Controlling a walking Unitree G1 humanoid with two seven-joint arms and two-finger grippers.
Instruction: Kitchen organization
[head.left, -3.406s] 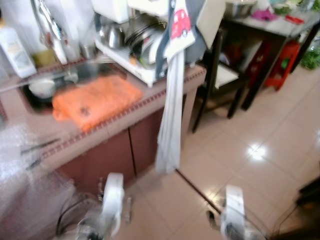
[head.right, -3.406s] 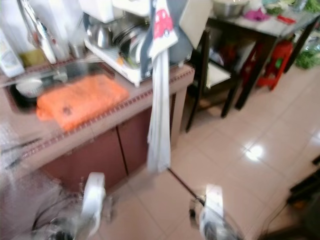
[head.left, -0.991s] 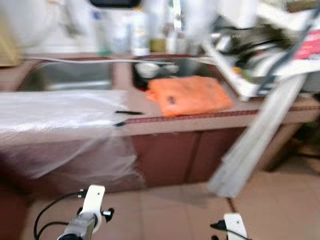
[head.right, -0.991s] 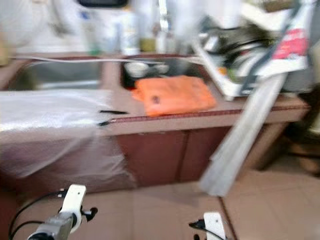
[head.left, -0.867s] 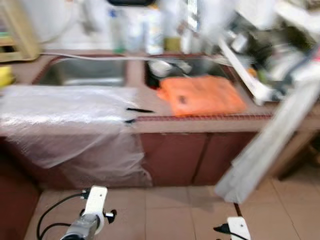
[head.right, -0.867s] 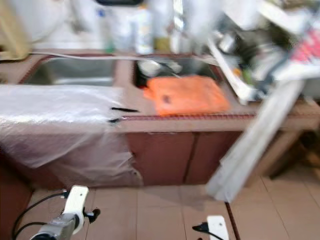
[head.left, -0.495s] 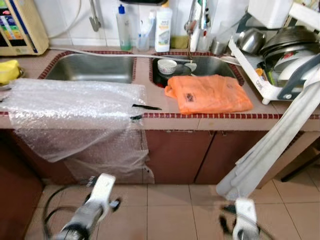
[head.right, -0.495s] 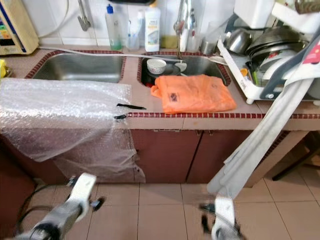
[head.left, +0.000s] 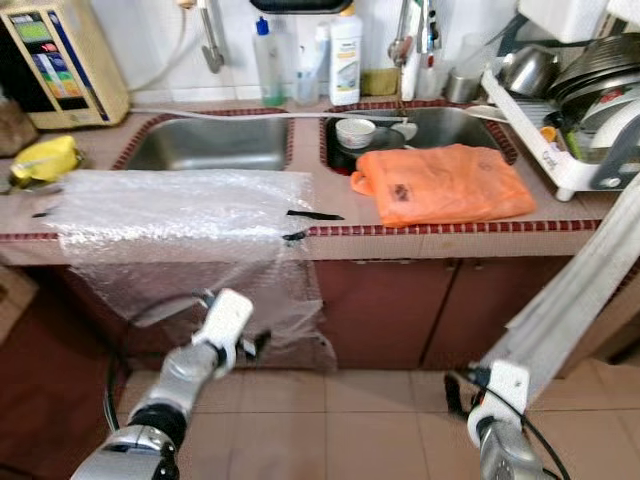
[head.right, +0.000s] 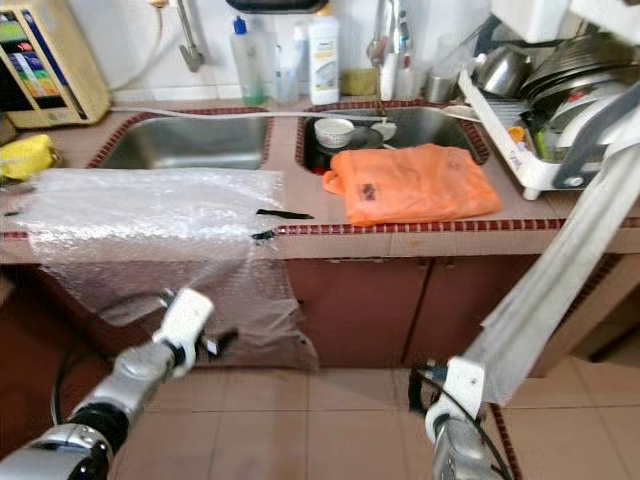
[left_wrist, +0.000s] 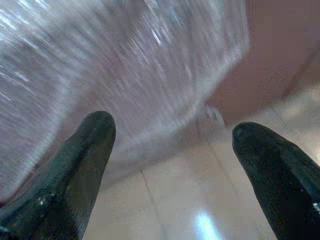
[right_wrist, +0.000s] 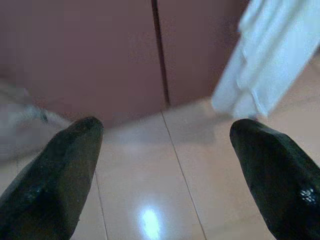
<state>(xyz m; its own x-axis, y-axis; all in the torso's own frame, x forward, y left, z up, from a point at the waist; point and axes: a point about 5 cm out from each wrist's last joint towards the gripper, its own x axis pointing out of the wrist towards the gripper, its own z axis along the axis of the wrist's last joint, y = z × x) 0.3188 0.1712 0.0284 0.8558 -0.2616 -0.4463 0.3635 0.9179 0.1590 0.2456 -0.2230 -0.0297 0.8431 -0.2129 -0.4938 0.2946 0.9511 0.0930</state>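
No legible text. Dark print on the crumpled orange plastic bag (head.left: 445, 184) is too small to read.

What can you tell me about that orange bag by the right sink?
The orange plastic bag lies flat and crumpled on the tiled counter, its back edge overlapping the front rim of the right sink. It is thin and glossy, with a small dark print near its left end. A white bowl sits in the sink just behind it. Neither tool is near it.

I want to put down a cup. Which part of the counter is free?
Free: the left sink basin and the counter strip between bubble wrap and orange bag. Crowded: the right sink and dish rack.
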